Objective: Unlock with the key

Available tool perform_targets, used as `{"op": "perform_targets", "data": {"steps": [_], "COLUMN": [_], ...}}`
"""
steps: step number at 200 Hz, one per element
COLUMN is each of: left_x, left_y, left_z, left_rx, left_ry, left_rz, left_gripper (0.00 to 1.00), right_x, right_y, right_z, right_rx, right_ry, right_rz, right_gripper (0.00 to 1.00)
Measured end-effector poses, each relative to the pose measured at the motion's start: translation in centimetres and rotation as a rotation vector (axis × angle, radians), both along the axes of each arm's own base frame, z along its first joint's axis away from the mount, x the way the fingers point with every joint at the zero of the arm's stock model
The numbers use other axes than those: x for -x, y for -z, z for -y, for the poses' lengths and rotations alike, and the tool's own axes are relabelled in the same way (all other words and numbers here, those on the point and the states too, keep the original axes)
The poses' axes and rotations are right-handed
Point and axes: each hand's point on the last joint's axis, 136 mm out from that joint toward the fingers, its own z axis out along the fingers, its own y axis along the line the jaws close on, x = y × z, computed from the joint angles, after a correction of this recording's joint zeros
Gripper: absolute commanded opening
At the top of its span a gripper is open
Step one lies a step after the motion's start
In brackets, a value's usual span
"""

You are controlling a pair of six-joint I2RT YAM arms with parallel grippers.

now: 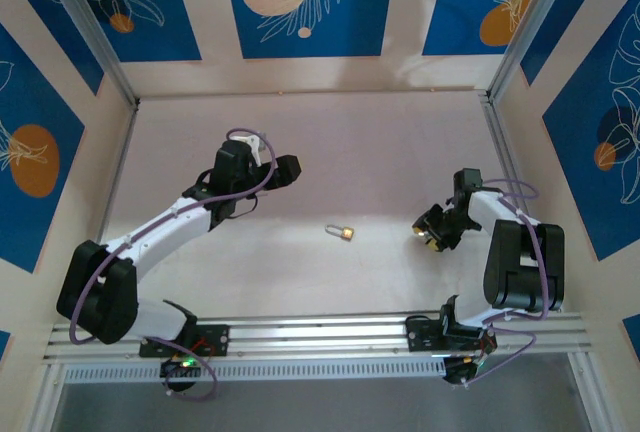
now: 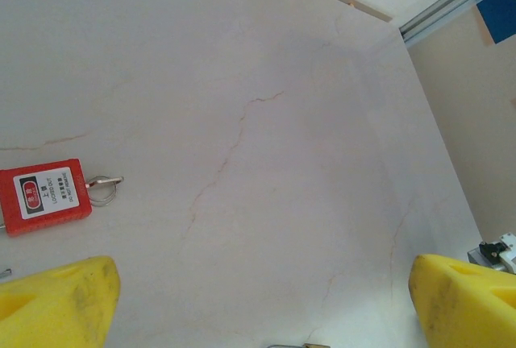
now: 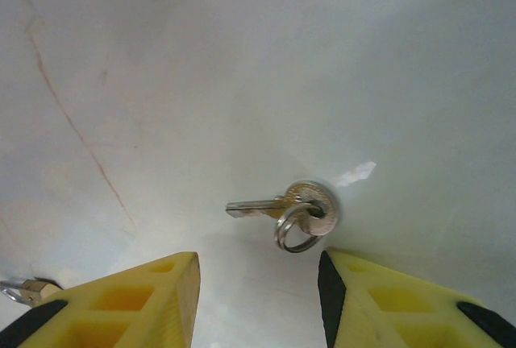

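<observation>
The left arm (image 1: 165, 224) and right arm (image 1: 492, 210) have white links, black joints and looping purple cables (image 1: 250, 137); their fingers (image 2: 56, 300) are chunky yellow wedges.

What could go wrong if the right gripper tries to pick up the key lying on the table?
1. The key lies flat on the table, so the right gripper could push it away or slide over it instead of pinching it.
2. It might catch only the wire ring, leaving the key dangling and hard to aim.

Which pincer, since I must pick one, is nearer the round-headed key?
Right. The right pincer is just short of the key, lying ahead of its gap; the left pincer is far across the table.
</observation>
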Motion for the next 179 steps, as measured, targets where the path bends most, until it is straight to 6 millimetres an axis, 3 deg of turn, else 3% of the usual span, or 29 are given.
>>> {"op": "perform_targets", "data": {"steps": [71, 94, 120, 179], "left_x": [0.1, 0.1, 0.1, 0.1], "left_y": [0.0, 0.0, 0.0, 0.0], "left_z": [0.2, 0.2, 0.2, 0.2], "left_rx": [0.000, 0.000, 0.000, 0.000], "left_ry": [0.005, 0.005, 0.005, 0.005], "left_rz": [0.001, 0.001, 0.001, 0.001], "left_gripper": [0.92, 0.92, 0.92, 0.92], "right_x": [-0.1, -0.9, -1.6, -1.2], "right_y": [-2.0, -2.5, -1.7, -0.4], "right_z": [0.7, 0.9, 1.0, 1.7], "right_rx": [0.188, 0.297, 0.387, 0.435], "right_ry": [-0.090, -0.150, -0.213, -0.245], "right_rz": [0.013, 0.001, -0.027, -0.094], "right_gripper": [0.41, 0.34, 0.27, 0.26]}}
